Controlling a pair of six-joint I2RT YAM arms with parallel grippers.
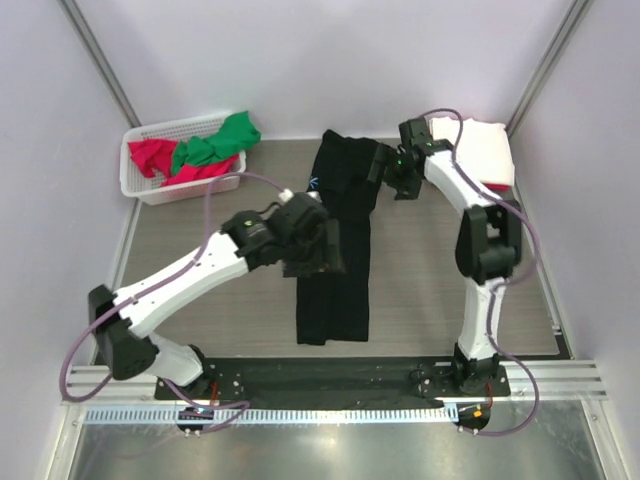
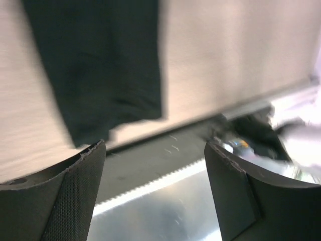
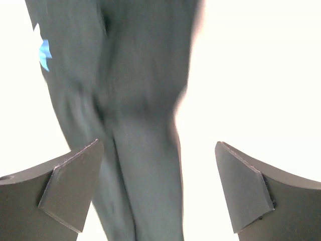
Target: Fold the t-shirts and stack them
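Black t-shirt (image 1: 335,305) lies under left hand (image 1: 322,256), beside right hand (image 1: 383,168).

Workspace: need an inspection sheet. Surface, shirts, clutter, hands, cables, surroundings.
Surface: wood-grain table, flat.
Job's things: black t-shirt lying as a long narrow strip mid-table; red t-shirt and green t-shirt heaped in the basket; white folded shirt rear right.
Clutter: white basket rear left; nothing else seen.
Hands: left hand open over the black t-shirt; right hand open above its far end; both empty.
Cables: left arm cable and right arm cable, each looped.
Surroundings: pale walls, frame post, near metal rail.
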